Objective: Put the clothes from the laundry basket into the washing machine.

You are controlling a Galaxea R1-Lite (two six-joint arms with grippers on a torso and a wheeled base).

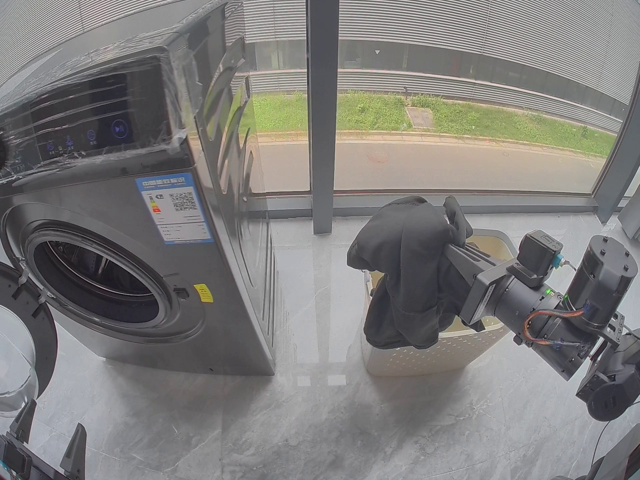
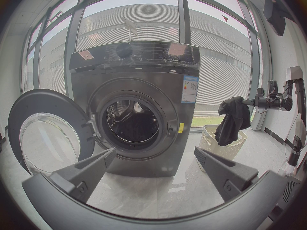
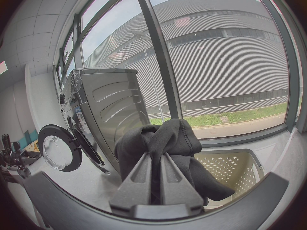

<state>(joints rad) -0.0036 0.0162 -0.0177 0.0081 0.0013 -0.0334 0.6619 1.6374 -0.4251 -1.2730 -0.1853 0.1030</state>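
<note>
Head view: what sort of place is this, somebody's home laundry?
Probably not a home; more likely a test or demo space. The washing machine has plastic film over its top, a laundry basket stands beside it on polished floor, and tall windows face a road and a large building.

Black garment point(image 1: 407, 268) hanging over cream laundry basket point(image 1: 443, 360); grey washing machine point(image 1: 100, 191) left of it, door point(image 1: 45, 321) open.

Grey marble floor point(image 1: 373, 428) bears washing machine point(image 1: 133, 201) and laundry basket point(image 1: 433, 358).
</note>
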